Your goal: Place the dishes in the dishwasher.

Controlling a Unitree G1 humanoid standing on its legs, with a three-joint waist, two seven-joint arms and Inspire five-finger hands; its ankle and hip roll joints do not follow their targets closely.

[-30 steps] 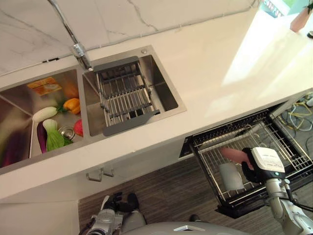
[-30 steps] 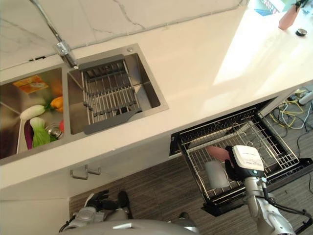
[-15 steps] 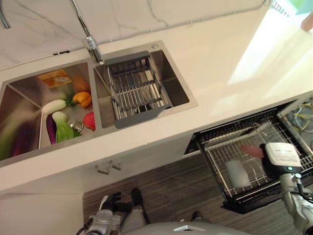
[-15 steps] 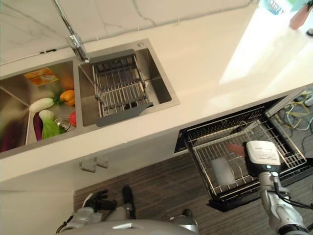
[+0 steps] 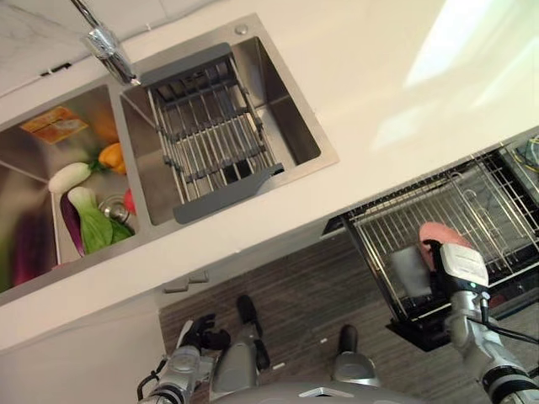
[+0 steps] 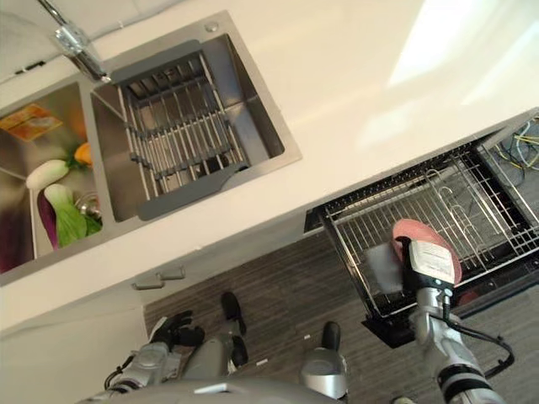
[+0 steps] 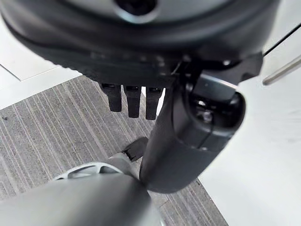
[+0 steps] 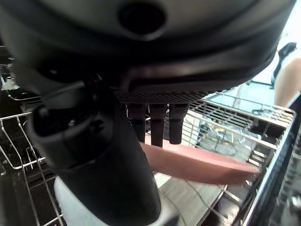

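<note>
R hand [image 8: 113,155] is over the pulled-out dishwasher rack [image 5: 472,215], thumb and fingers [image 8: 157,125] opening around a pink plate [image 8: 197,162]; the plate sits between thumb and finger row, at an angle above the rack wires, its far edge near the rack's side wall. In the eye views the pink plate [image 6: 421,244] shows partly behind the wrist unit, above the front part of the rack. A grey cup [image 5: 410,273] lies in the rack just beside the R hand, towards the rack's front-left corner; whether it touches the hand cannot be told. Rack is wire, dark-framed, extended out from under the white worktop [image 5: 370,93] over a wood-pattern floor [image 5: 312,295]. L hand [image 5: 198,332] hangs low by the robot's side, well apart from the rack, fingers [image 7: 131,99] hanging straight, holding nothing. On the worktop, well to the L of the rack: double steel sink [image 5: 299,109]. R basin holds a grey-framed wire drain rack [image 5: 210,143]. L basin holds vegetables [image 5: 88,223] – green leafy item, purple item, white item, orange pepper – plus a packet [image 5: 52,124] at the back. Tap [image 5: 105,42] stands behind the divider between the 2 basins. Cables [image 5: 530,151] lie on the floor past the rack's far end.
</note>
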